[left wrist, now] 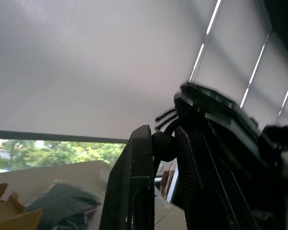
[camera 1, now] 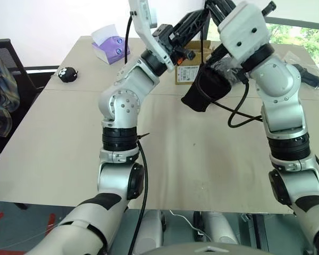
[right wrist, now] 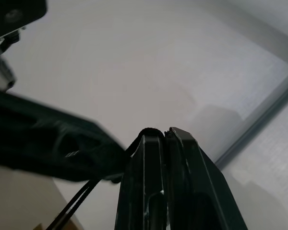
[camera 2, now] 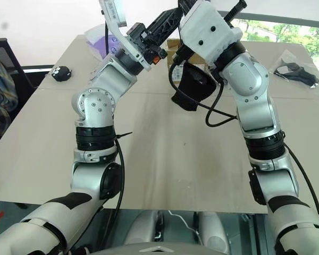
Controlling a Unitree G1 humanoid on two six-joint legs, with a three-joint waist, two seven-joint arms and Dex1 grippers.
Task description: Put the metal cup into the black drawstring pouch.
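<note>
Above the far half of the table (camera 1: 53, 159), both arms are raised with the black drawstring pouch (camera 1: 206, 89) hanging between them, clear of the tabletop. The right gripper (right wrist: 164, 135) is pinched tight on thin black cord, which trails away from its tips. The left gripper (left wrist: 164, 143) has its fingers drawn in around a small round black piece, probably the toggle; I cannot tell whether the grip is firm.

The pouch hangs slack and creased: soft cloth, light, no stiffness of its own. Its mouth will likely sag closed unless held apart at the rim, so hem and cord are the sound places to hold, not the body.

The metal cup cannot be located. By its make I would expect it rigid and smooth, apt to slip; grasp across the wall below the rim.
</note>
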